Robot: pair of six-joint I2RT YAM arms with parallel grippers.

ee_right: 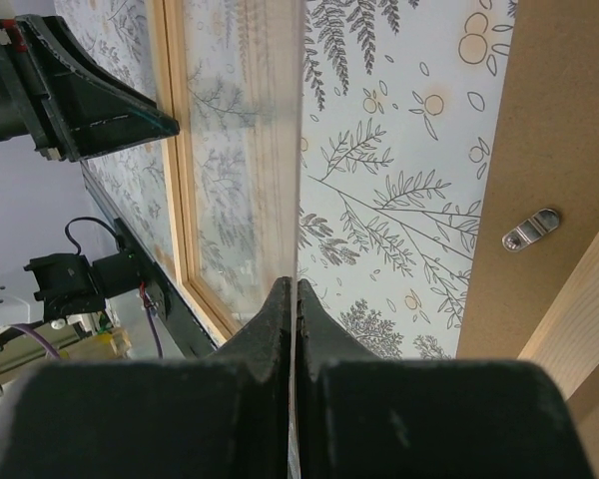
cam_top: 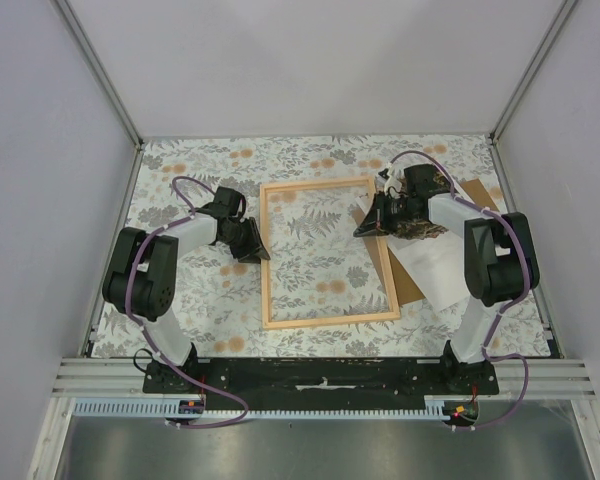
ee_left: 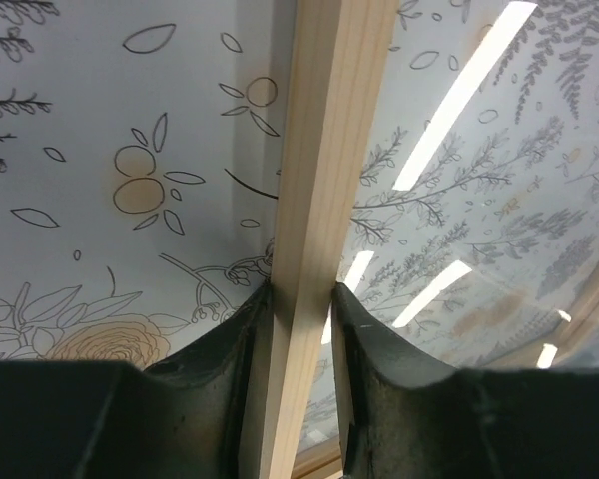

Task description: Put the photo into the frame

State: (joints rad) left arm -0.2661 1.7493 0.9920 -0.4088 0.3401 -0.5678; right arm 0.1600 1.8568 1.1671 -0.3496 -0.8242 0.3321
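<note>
The light wooden frame [cam_top: 265, 290] lies flat on the floral cloth in the middle. My left gripper [cam_top: 252, 240] is partly open around its left rail; the left wrist view shows the rail [ee_left: 329, 150] between my fingers, gripper [ee_left: 301, 289]. A clear pane inside the frame reflects the ceiling lights [ee_left: 459, 100]. My right gripper [cam_top: 368, 222] is at the frame's right rail and is shut on a thin clear sheet [ee_right: 298, 150] seen edge-on, gripper [ee_right: 297, 284]. A white sheet [cam_top: 440, 265], apparently the photo with its white back up, lies right of the frame under the right arm.
The brown backing board [cam_top: 410, 288] lies under the white sheet, right of the frame; its metal clip [ee_right: 529, 230] shows in the right wrist view. Grey walls close the table on three sides. The left gripper [ee_right: 80, 95] shows across the frame.
</note>
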